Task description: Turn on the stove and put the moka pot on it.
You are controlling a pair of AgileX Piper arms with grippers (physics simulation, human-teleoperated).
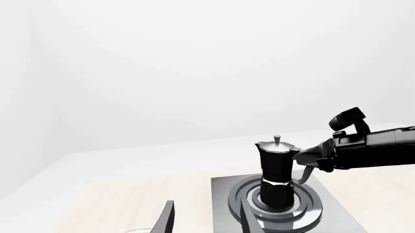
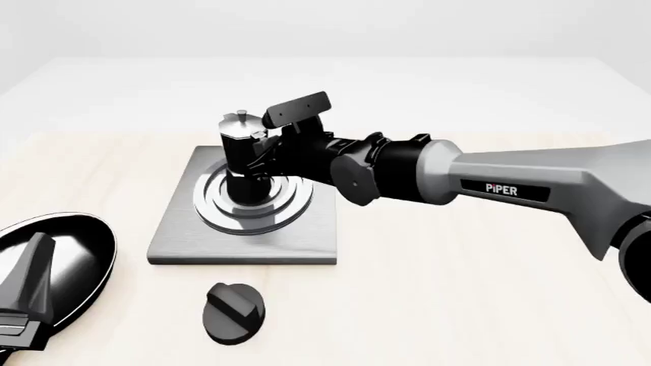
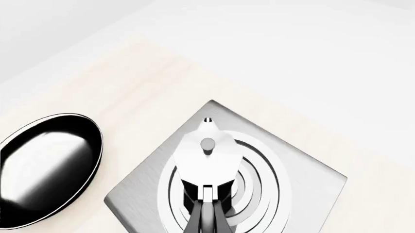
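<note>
Placing step: the moka pot (image 2: 244, 160) stands upright on the stove (image 2: 305, 240) rings, left of desk centre, with your right gripper (image 2: 267, 149) pinching its handle. The knob (image 2: 235, 311) sits apart by the near edge, on/off unreadable. Next, release cleanly and back away; left gripper (image 2: 26, 293) over the frying pan (image 2: 76, 252), spread uncertain.

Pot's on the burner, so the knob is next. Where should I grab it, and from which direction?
Grip the raised ridge across the top of the black knob, coming straight down from above. It lies flat on the table in front of the stove plate, so only that ridge offers opposing faces.
</note>
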